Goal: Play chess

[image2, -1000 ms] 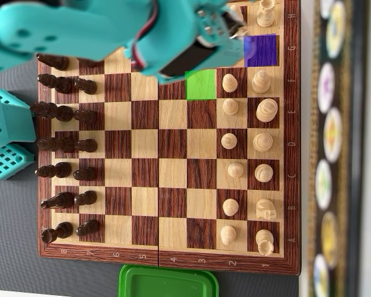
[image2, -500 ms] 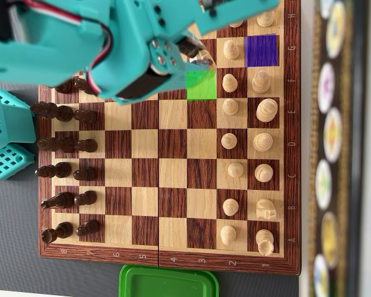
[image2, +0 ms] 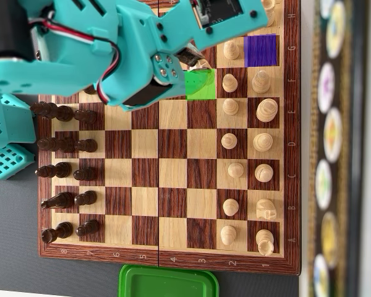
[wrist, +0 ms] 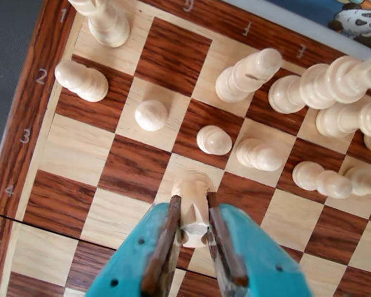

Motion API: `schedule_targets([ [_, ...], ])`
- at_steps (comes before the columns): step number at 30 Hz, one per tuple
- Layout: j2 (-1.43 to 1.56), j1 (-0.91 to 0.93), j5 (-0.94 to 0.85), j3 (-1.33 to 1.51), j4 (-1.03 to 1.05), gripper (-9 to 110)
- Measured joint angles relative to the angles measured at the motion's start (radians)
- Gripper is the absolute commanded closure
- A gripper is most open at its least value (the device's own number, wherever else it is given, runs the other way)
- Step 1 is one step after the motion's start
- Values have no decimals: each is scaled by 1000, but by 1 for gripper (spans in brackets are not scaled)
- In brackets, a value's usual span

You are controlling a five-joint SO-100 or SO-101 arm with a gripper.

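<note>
At the bottom centre of my wrist view, the pincer [wrist: 195, 218] is pinching a pale chess piece [wrist: 193, 201].

I see that piece clamped between the two rust-coloured fingers [wrist: 164, 238], its upper part sticking out over a light square of the chessboard [wrist: 133, 170], with a row of pale pawns [wrist: 214, 140] just beyond it toward the top of the frame and taller pale pieces [wrist: 247, 72] behind those at upper right. In my overhead view the teal arm [image2: 105, 55] fills the upper left of the frame and reaches to a green-marked square [image2: 201, 85]; a blue-marked square [image2: 260, 50] sits near the upper right corner of the board. Dark pieces [image2: 62, 145] line the left side, pale ones the right. A green lid [image2: 168, 281] lies on the grey desk [image2: 12, 235] at the bottom edge, just below the board.
</note>
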Motion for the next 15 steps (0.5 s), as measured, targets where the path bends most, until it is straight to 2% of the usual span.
schedule_targets([
  [15,-41,0,0,37,-14,97],
])
